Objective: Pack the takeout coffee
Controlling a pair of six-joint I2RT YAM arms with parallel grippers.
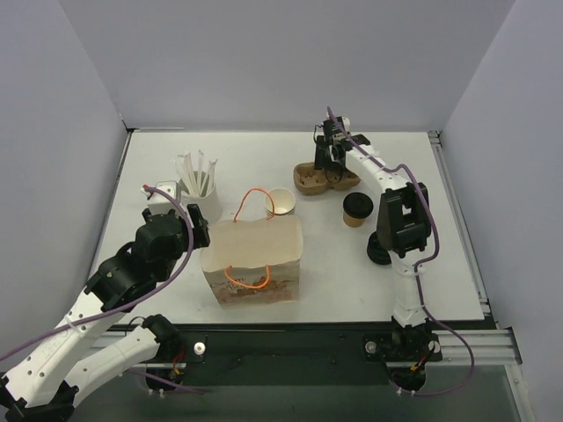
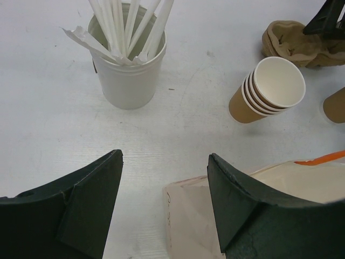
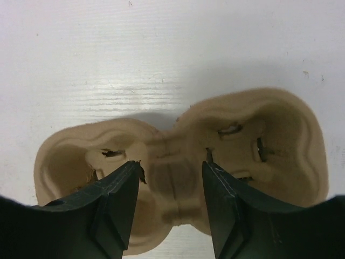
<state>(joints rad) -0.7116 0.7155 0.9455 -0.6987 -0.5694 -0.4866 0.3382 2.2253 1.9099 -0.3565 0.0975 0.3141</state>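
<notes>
The takeout coffee (image 1: 355,209), a tan cup with a black lid, stands upright just in front of the right end of the brown pulp cup carrier (image 1: 324,180). Its tan side shows at the right edge of the left wrist view (image 2: 336,106). My right gripper (image 1: 330,163) is open over the carrier (image 3: 178,183). Its fingers (image 3: 121,186) straddle the narrow middle bridge, with the tips above the two wells. My left gripper (image 1: 199,230) is open and empty above the left top edge of the paper bag (image 1: 255,264).
The bag (image 2: 199,216) with orange handles stands open at centre front. A nested stack of tan cups (image 1: 280,202) lies behind it. A white cup of wrapped straws (image 1: 200,189) stands at the left. A dark round stack (image 1: 377,252) sits by my right arm.
</notes>
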